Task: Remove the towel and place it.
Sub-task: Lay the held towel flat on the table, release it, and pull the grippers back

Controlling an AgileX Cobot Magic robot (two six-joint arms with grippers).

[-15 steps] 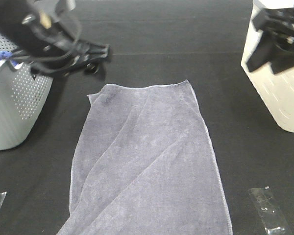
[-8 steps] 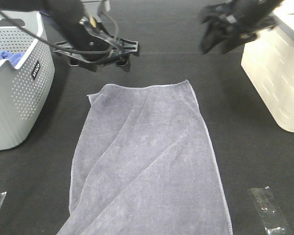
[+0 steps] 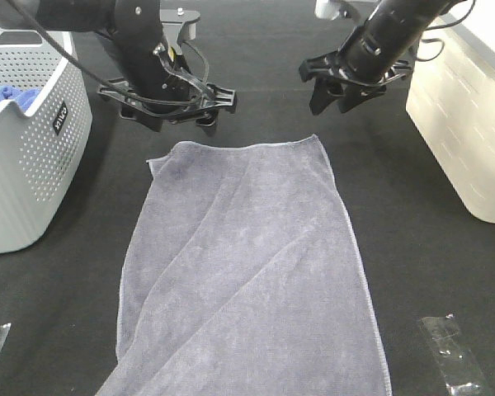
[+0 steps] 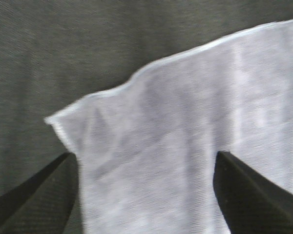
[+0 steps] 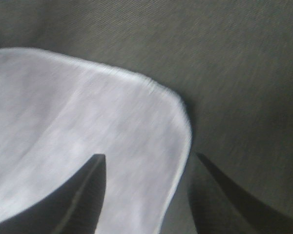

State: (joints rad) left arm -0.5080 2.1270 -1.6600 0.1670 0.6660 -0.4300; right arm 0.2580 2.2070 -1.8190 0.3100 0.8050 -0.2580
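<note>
Evidently the left tool (image 3: 181, 122) and right tool (image 3: 340, 99) hung wide open, empty, above the far corners of the towel (image 3: 247, 264); each ought to straddle its corner squarely before pinching.

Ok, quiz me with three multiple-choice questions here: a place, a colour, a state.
1. The grey basket stands: A left of the towel; B right of it; C on it.
2. The cloth in the basket is: A red; B blue; C green.
3. The left gripper has its jaws: A shut on the towel; B shut empty; C open.
Answers: A, it sits at the exterior view's left edge; B, blue shows over the rim; C, both tips stand apart over the towel corner.
</note>
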